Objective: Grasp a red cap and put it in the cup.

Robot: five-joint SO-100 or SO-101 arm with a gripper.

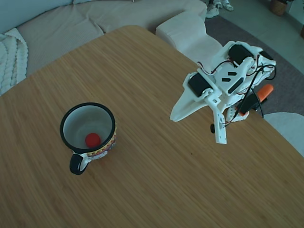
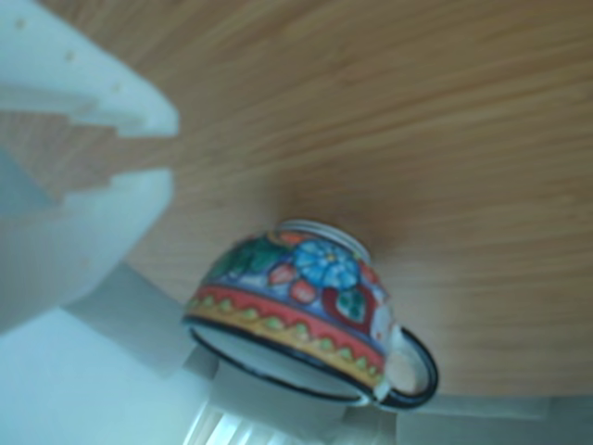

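In the fixed view, the cup [image 1: 110, 124], a white mug with a black rim and handle, stands on the wooden table at the left. The red cap [image 1: 92, 139] lies inside it on the bottom. My white gripper [image 1: 197, 129] hovers well to the right of the cup, open and empty, its two fingers spread wide. The other view is turned upside down. It shows the cup's [image 2: 306, 278] colourful patterned side from a distance, with the cap hidden inside. My gripper's [image 2: 174, 148] blurred white fingers fill that view's left edge.
The table [image 1: 156, 180] has rounded edges, and my arm stands near its right one. An orange part of the arm [image 1: 264, 91] sticks out at the right. A beige sofa [image 1: 95, 19] lies beyond the far edge.
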